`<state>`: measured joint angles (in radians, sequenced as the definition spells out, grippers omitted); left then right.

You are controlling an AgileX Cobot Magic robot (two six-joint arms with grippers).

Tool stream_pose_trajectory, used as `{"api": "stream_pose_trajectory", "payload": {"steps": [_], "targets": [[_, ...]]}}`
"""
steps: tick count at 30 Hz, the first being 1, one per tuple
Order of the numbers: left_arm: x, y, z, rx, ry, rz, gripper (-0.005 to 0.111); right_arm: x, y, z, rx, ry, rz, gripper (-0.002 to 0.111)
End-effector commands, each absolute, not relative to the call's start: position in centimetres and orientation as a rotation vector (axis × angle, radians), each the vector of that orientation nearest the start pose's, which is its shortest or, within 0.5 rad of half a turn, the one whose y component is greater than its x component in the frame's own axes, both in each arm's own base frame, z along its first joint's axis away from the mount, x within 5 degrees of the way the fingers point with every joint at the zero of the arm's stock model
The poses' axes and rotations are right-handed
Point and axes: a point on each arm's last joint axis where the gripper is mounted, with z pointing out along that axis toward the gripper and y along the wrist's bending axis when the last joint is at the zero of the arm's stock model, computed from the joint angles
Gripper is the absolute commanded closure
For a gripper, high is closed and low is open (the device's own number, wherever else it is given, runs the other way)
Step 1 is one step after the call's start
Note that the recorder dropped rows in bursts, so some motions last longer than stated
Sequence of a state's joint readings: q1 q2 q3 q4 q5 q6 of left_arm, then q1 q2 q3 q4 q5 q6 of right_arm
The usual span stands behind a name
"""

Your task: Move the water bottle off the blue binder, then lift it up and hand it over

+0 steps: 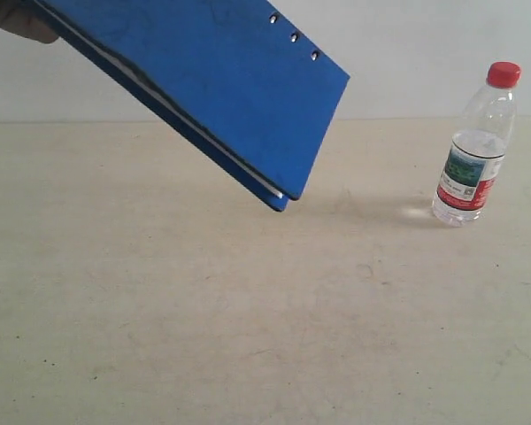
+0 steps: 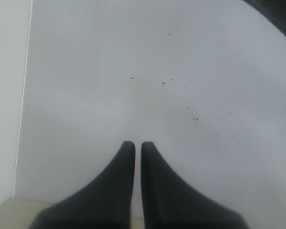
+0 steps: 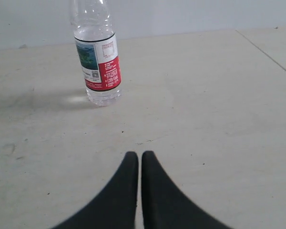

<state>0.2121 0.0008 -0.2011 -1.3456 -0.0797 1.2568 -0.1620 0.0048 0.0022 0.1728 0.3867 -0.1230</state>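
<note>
The water bottle (image 1: 474,149) stands upright on the table at the right, red cap on top, apart from the binder. The right wrist view also catches the bottle (image 3: 97,57), well ahead of my right gripper (image 3: 137,155), which is shut with nothing in it. The blue binder (image 1: 221,84) hangs tilted in the air at the upper left, one corner pointing down over the table, with a human hand (image 1: 18,19) holding its far end. My left gripper (image 2: 135,144) is shut and empty, facing a plain pale wall. Neither gripper shows in the exterior view.
The beige tabletop (image 1: 248,310) stretches across the exterior view, with a pale wall behind it. A table seam (image 3: 264,50) runs near the right wrist's side.
</note>
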Motion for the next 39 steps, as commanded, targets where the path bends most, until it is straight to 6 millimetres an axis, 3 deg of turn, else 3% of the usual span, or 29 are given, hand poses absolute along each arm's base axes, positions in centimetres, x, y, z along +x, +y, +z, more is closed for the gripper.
{"api": "stream_pose_trajectory", "payload": {"steps": [1, 27, 32, 35, 39], "targets": [[3.6, 1.5, 28.1, -0.252, 1.243, 0.157, 0.102, 5.3, -0.2, 18.0, 0.133, 1.853, -0.022, 0.108], [3.6, 1.2, 28.3, -0.195, 1.249, 0.180, 0.102, 5.3, -0.2, 18.0, 0.133, 1.853, -0.022, 0.108], [3.4, 0.6, 29.2, -0.220, 1.213, -0.009, 0.102, 5.3, -0.2, 18.0, 0.133, 1.853, -0.022, 0.108], [3.9, 0.8, 27.8, -0.288, 1.292, -0.055, 0.102, 5.3, -0.2, 18.0, 0.133, 1.853, -0.022, 0.108], [4.8, 1.6, 22.9, -0.403, 1.569, -0.015, 0.102, 5.3, -0.2, 18.0, 0.133, 1.853, -0.022, 0.108]]}}
